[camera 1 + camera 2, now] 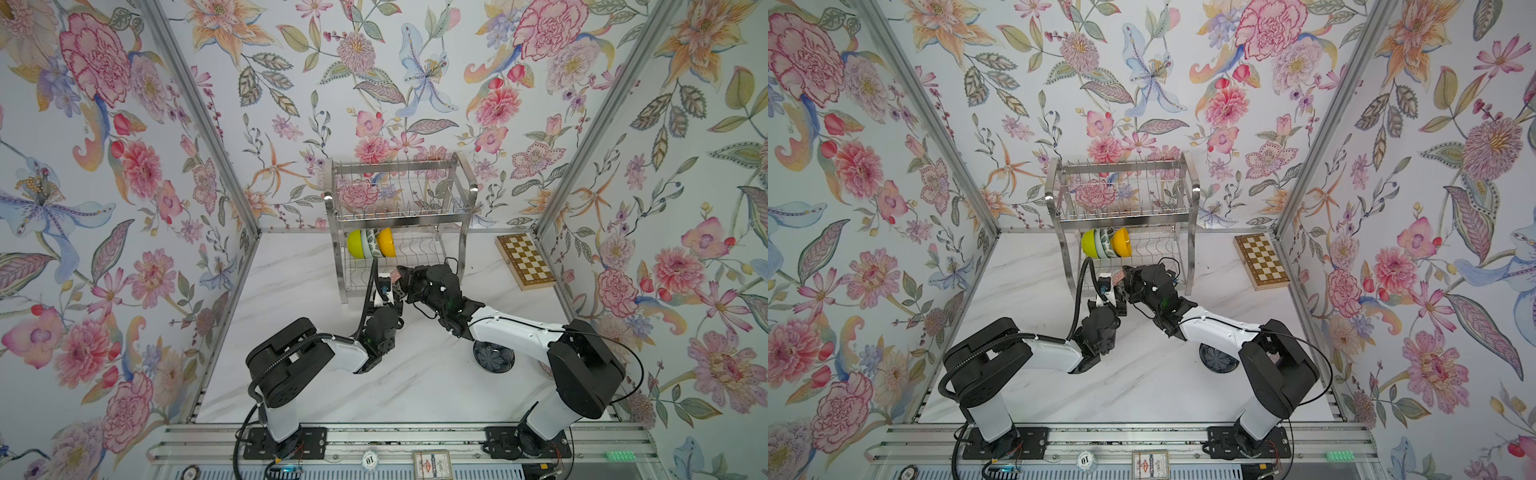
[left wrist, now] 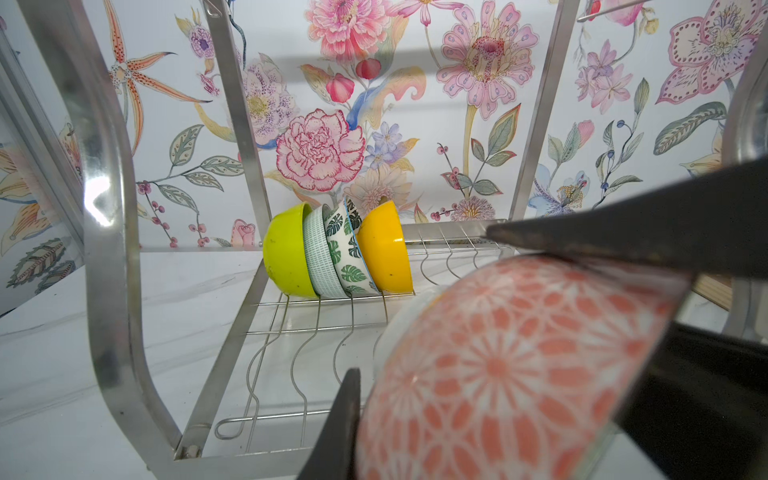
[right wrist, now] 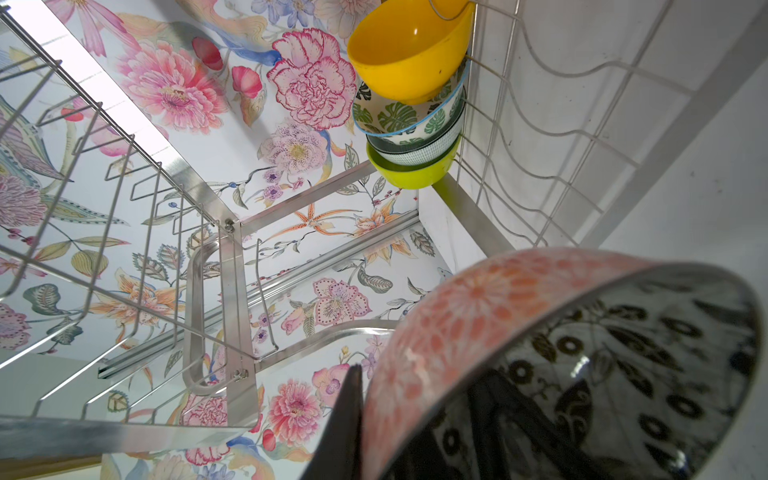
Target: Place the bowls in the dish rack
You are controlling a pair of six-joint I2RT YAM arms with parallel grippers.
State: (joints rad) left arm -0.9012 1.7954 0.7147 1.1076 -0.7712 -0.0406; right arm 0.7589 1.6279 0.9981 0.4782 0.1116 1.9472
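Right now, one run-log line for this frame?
phase: likely handover at rack | left gripper: shut on pink bowl | right gripper: same bowl | racked: four bowls, lower tier | table: dark bowl

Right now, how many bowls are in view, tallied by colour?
Lime bowl: 1
Pale checked bowl: 1
Leaf-print bowl: 1
Orange-yellow bowl: 1
Pink patterned bowl: 1
Dark bowl: 1
Total: 6
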